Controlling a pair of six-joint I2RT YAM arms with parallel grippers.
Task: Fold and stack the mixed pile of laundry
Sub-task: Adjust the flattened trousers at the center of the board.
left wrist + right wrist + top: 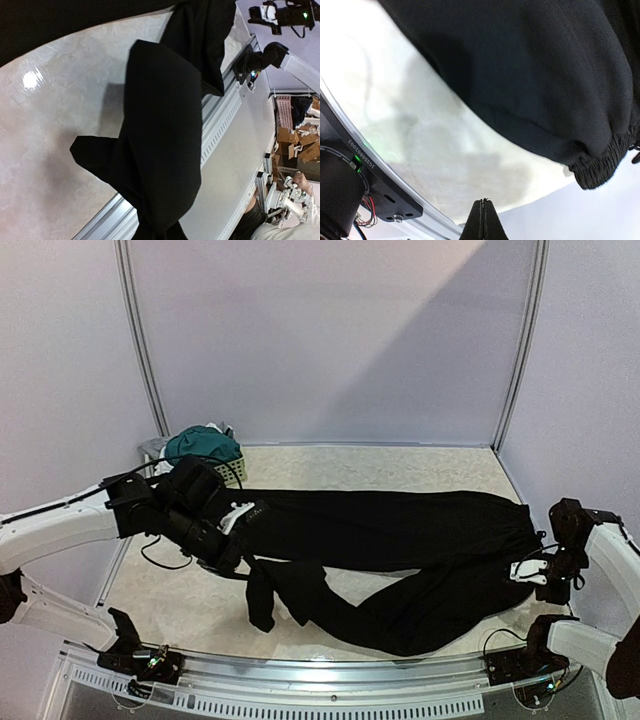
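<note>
On table (400,468): trousers (400,530) spread L-R across centre. Basket (238,471) at back-L corner, behind trousers' L end, w/ shorts (200,445) in it.

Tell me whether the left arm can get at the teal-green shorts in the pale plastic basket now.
Probably not yet: the dark teal-green shorts lie close behind the left gripper, but its jaws are shut on the long black trousers.

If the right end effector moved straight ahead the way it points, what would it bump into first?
Probably the black trousers, beyond a strip of bare table; depth is unclear.
</note>
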